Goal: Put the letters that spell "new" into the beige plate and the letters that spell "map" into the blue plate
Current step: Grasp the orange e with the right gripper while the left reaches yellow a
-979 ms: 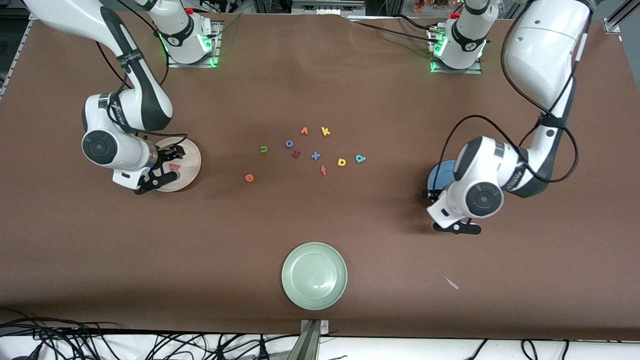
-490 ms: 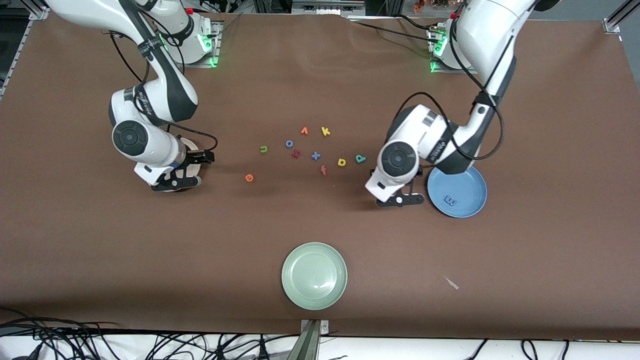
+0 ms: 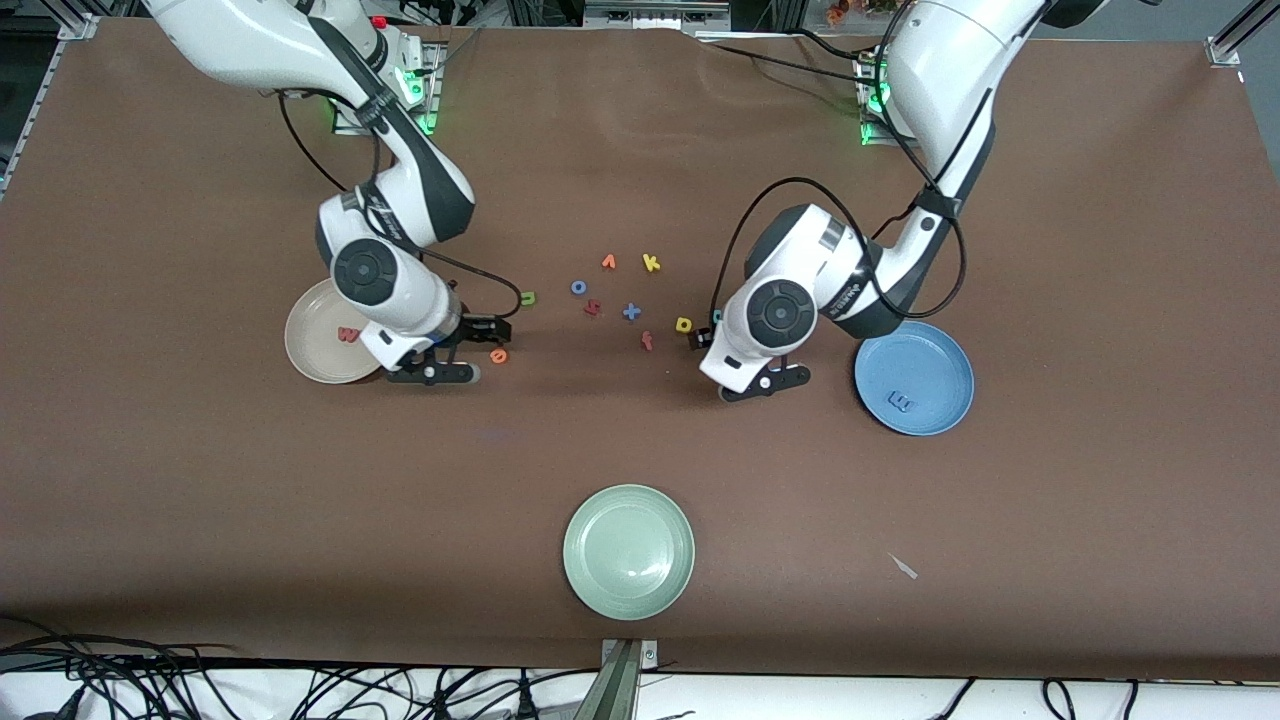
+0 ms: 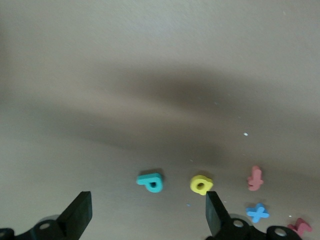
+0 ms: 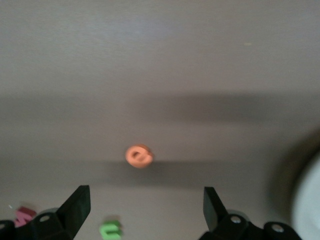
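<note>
Nearest the front camera on the counter [image 3: 200, 520] sits the pale green plate [image 3: 629, 551], which has no part in our job.

Farther up, toward the left arm's end, we see the blue plate [image 3: 914, 377] with the blue m [image 3: 901, 403] already lying in it. Toward the right arm's end, the beige plate [image 3: 322, 345] holds the red-pink w [image 3: 347, 334]. By our reckoning that is one letter of each word delivered and two of each still to fetch.

Both arms are now at the loose letters in the middle. We have the right pincer [image 3: 483, 335] low over the counter with its jaws spread wide and nothing in them; the orange e [image 3: 498, 355] lies just beside it, and the right wrist view shows that e [image 5: 139, 156] ahead of the open fingertips [image 5: 75, 204]. The green n [image 3: 527, 298] waits a little farther from the front camera.

The left pincer [image 3: 705, 332] is likewise released and empty, over the counter beside the yellow a [image 3: 684, 324]. In the left wrist view the teal p [image 4: 151, 181] and the a [image 4: 201, 184] lie side by side, apart, ahead of the fingertips [image 4: 78, 213].

Farthest from the front camera are the letters we leave alone: a pink f [image 3: 647, 341], blue x [image 3: 631, 311], blue o [image 3: 578, 287], orange v [image 3: 608, 262] and yellow k [image 3: 651, 263].
</note>
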Tool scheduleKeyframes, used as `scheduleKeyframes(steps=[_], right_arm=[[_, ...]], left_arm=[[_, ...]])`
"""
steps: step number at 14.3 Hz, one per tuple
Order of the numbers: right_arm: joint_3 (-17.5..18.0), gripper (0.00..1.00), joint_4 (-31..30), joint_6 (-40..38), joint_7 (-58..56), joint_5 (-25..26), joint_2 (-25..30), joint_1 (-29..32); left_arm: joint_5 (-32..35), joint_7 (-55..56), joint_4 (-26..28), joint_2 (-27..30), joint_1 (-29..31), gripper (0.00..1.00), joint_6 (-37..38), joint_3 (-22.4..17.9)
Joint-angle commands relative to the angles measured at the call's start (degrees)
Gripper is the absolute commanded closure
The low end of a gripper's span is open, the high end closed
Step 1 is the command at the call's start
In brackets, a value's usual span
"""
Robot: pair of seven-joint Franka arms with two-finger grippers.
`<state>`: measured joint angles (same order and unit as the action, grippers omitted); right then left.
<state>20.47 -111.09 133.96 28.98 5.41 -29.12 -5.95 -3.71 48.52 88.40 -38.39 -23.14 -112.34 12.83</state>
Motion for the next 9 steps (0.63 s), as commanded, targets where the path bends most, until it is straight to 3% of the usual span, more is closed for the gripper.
scheduleKeyframes(steps=[1,6,9], right_arm=[[-0.3,0.00,3.0,1.8,1.3,2.1,-4.1,-0.6],[-0.3,0.03,3.2,3.0,1.3,5.6,-6.3,-0.8],[-0.3,0.14,3.0,3.0,1.3,6.8,-7.1,-1.0]], left_arm=[[-1.4,3.8,2.3,-0.5,-3.1,0.01,-5.1,-0.5],[-1.4,4.8,7.4,-0.5,-4.8,0.02,-14.2,-0.5],[-1.0,4.7,7.5,-0.9,-5.7,0.04,-15.1,-0.5]])
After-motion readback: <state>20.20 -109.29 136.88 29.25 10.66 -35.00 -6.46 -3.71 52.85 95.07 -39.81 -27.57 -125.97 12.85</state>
